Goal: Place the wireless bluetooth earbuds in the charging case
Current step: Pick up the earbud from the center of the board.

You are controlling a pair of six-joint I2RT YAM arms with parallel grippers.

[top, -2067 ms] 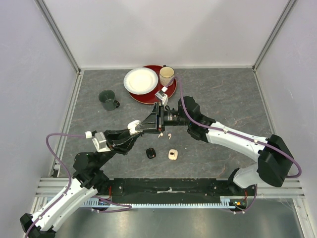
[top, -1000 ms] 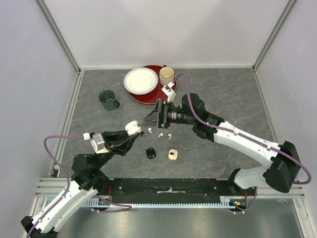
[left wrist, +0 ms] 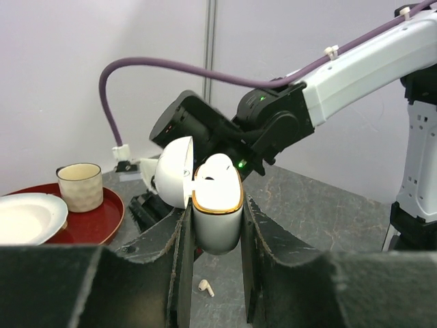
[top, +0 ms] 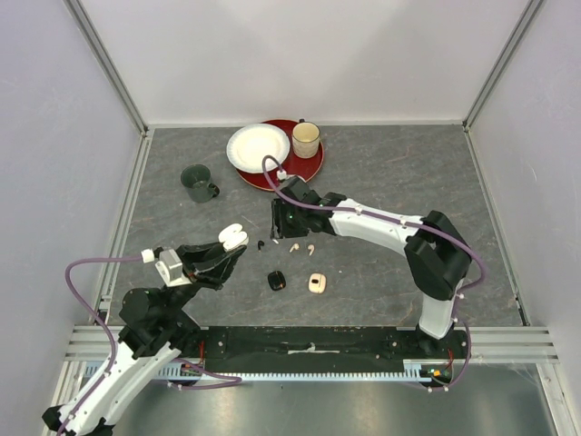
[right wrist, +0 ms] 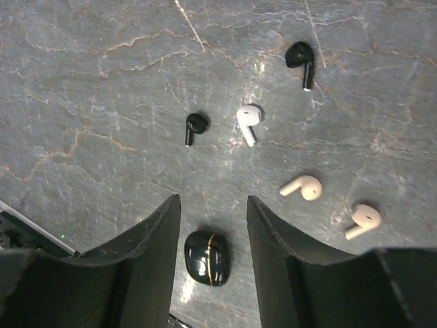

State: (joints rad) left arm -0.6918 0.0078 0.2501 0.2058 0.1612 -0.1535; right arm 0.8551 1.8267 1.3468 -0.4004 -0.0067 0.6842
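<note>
My left gripper [top: 231,245] is shut on a white charging case [top: 232,237] with a gold rim. The case is held upright above the table with its lid open [left wrist: 217,205]. My right gripper [top: 280,223] points down at a slant, open and empty [right wrist: 213,205]. Below it on the table lie two black earbuds [right wrist: 301,58] [right wrist: 196,125], a white earbud [right wrist: 248,117] and two beige earbuds [right wrist: 304,187] [right wrist: 362,219]. A shut black case [right wrist: 207,257] lies on the table between its fingers. The white earbud also shows under the left fingers [left wrist: 205,288].
A beige case [top: 316,284] lies right of the black case [top: 276,281]. A red tray [top: 309,168] at the back holds a white plate [top: 258,147] and a beige cup [top: 306,139]. A dark green mug [top: 197,182] stands at the back left.
My right gripper has drawn away from the white case and turned down over the earbuds. My left gripper has moved only slightly to the left with the case. A white earbud now lies on the table.
</note>
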